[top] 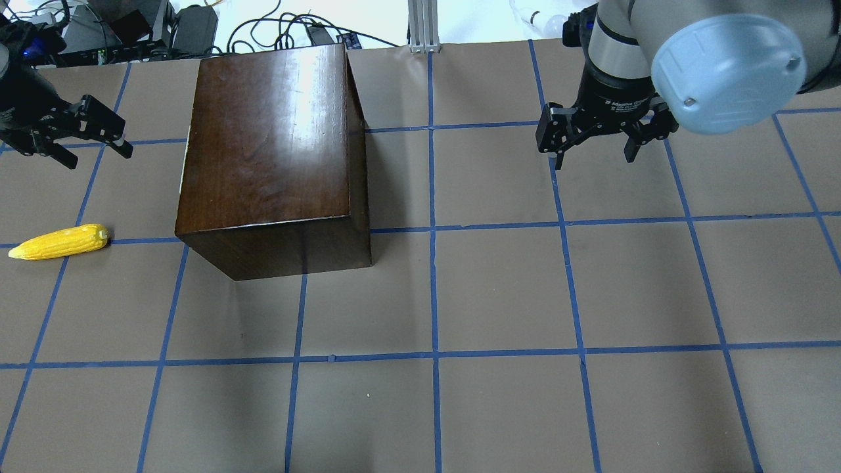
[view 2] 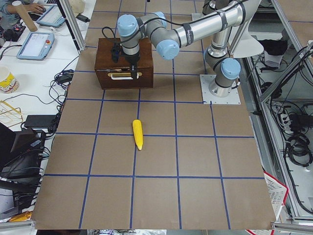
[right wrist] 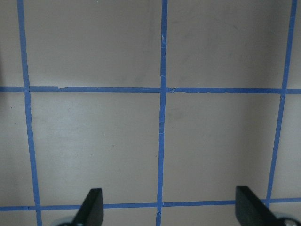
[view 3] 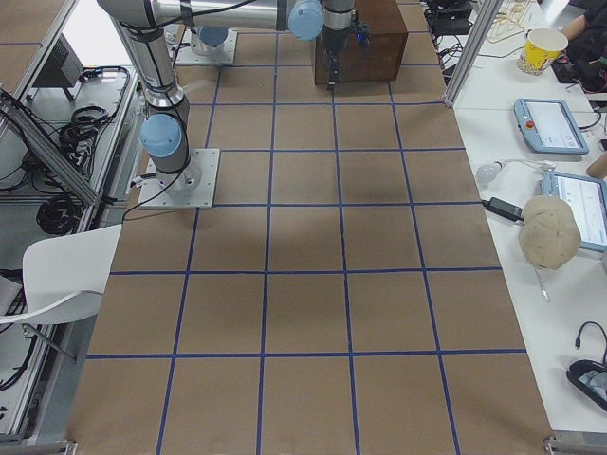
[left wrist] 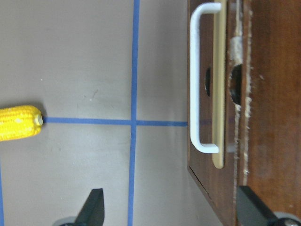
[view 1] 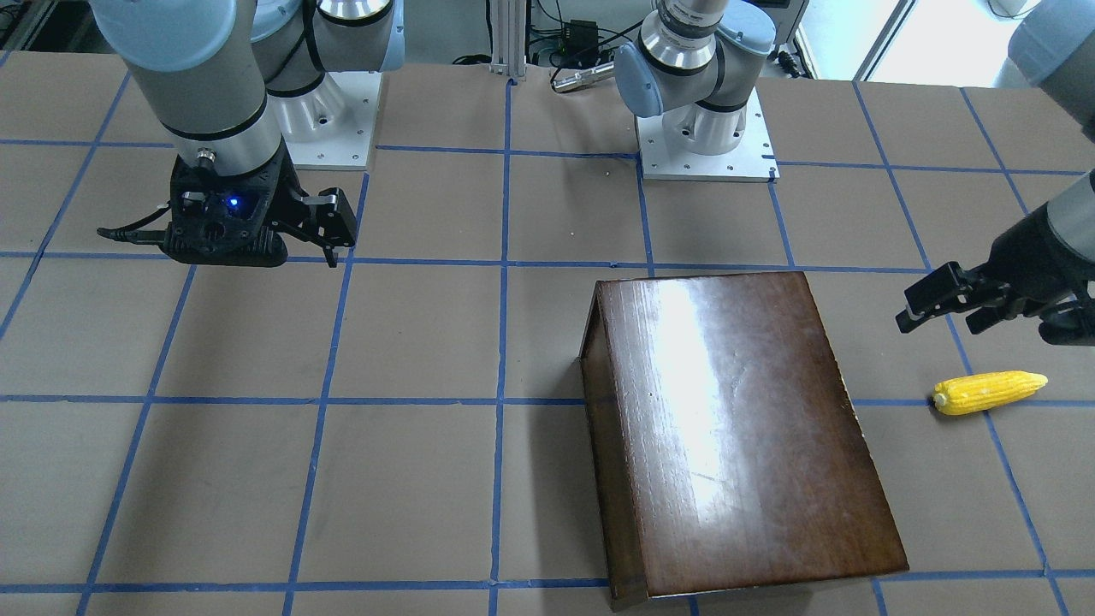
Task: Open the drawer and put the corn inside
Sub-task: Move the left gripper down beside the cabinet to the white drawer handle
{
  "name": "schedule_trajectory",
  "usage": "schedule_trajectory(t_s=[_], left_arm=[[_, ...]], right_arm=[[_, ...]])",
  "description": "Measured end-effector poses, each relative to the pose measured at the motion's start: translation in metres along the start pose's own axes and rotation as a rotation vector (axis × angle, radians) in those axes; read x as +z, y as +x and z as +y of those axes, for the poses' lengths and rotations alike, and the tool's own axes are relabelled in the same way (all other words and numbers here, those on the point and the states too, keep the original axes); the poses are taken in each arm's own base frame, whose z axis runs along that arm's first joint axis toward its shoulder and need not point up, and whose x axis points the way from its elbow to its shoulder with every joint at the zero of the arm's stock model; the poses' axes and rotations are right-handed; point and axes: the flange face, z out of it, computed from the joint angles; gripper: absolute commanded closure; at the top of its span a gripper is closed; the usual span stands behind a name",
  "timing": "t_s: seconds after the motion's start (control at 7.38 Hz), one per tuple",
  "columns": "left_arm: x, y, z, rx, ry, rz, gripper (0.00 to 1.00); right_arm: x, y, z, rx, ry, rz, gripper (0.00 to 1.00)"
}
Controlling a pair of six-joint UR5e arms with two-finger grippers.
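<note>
Lying flat: corn [top: 59, 242] | long axis toward box [top: 269, 144] | tip pointing away

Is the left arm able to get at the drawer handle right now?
Probably yes: the open left gripper faces the drawer front, and nothing stands between it and the white handle.

Small white print runs around the black band just above the right gripper [top: 594, 156], well to the right of the wooden box [top: 269, 138]. One word looks like "Adaptive". The rest is too small to read.
</note>
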Motion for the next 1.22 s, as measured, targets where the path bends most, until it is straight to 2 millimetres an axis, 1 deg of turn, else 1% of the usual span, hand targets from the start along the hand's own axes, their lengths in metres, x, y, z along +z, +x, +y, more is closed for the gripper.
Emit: schedule_trajectory(t_s=[0.27, 0.41, 0.54, 0.81, 0.95, 1.22], left_arm=[[0.035, -0.02, -0.022, 0.039, 0.002, 0.021, 0.01], [0.049, -0.025, -0.029, 0.058, 0.0, 0.024, 0.01], [0.061, -0.026, -0.035, 0.081, 0.008, 0.045, 0.01], [0.076, -0.024, -0.044, 0.093, 0.025, 0.109, 0.01], [0.082, -0.025, -0.047, 0.065, 0.021, 0.124, 0.01], [0.088, -0.023, -0.05, -0.013, 0.014, 0.144, 0.01]], right_arm=[[0.0, 0.0, 0.0, 0.0, 0.001, 0.0, 0.0], [0.0, 0.0, 0.0, 0.0, 0.001, 0.0, 0.0], [0.0, 0.0, 0.0, 0.0, 0.0, 0.0, 0.0], [0.0, 0.0, 0.0, 0.0, 0.0, 0.0, 0.0], [0.0, 0.0, 0.0, 0.0, 0.0, 0.0, 0.0], [0.0, 0.0, 0.0, 0.0, 0.0, 0.0, 0.0]])
